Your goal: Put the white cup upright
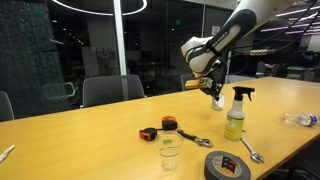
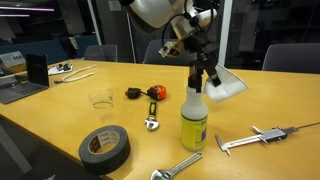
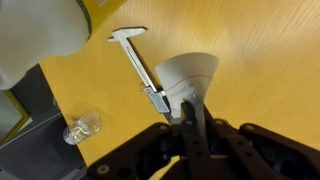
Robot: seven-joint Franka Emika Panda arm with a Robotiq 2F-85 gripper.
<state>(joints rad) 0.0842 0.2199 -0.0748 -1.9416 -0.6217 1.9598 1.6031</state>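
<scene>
In an exterior view the arm bends down from above, with the gripper (image 1: 215,92) pointing downward and the white cup (image 1: 218,102) just under it. In an exterior view the cup (image 2: 228,85) hangs tilted at the fingertips. In the wrist view the fingers (image 3: 190,112) are clamped on the cup's wall (image 3: 185,75).

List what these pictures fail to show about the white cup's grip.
- Wrist view: the gripper covers the white cup's narrow end, so the contact is hidden.
- Exterior view: the spray bottle's head overlaps the gripper's fingertips.
</scene>
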